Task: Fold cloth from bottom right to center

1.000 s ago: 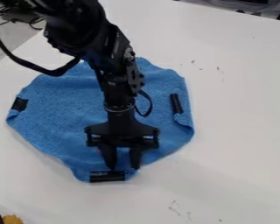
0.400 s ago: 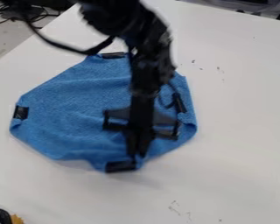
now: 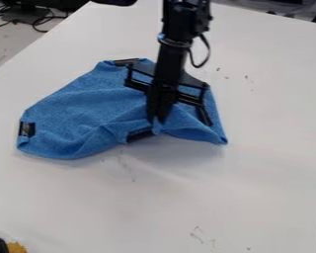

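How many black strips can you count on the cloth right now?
4 in view on the cloth: far strip at the top edge, left strip at the left corner, near strip at the lower edge, right strip near the right edge. Folds could hide more.

The cloth, left and centre of the frame, is a plain mid-blue, a little darker along its creases, with black strips of tape at its left end, its top and its lower edge. The claw over its right part is black all through, as is the cable looping beside the arm in the upper part of the frame, while the desk is white with small dark specks and thin greyish scribbles; at the bottom left corner sits something orange-yellow next to black.
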Motion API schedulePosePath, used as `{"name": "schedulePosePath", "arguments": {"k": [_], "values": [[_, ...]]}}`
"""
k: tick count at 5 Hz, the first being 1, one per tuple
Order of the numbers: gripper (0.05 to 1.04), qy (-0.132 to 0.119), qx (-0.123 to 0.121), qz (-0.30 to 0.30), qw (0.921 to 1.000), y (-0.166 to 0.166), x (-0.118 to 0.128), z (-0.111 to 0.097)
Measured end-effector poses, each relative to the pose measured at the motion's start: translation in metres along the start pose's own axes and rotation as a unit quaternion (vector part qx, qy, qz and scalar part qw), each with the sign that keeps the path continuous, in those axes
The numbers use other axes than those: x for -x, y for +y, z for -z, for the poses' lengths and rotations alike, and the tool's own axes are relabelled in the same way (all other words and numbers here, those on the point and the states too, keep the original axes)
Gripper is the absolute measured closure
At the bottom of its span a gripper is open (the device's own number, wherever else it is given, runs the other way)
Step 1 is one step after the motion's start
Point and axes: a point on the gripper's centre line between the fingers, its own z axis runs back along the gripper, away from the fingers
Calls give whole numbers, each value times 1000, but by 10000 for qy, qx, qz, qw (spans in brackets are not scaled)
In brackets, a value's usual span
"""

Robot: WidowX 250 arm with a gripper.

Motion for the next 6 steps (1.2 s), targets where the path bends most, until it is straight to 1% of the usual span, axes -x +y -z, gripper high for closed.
{"name": "schedulePosePath", "arguments": {"k": [1, 2, 3, 4, 5, 6], "values": [[1025, -54, 258, 251, 9993, 30, -29, 17], [1002, -93, 481, 403, 9980, 51, -52, 30], [847, -247, 502, 480, 9973, 57, -64, 33], [583, -283, 381, 383, 9981, 55, -64, 35], [280, -501, 239, 355, 9978, 45, -64, 20], [83, -885, 130, 298, 9955, 39, -68, -1]]}}
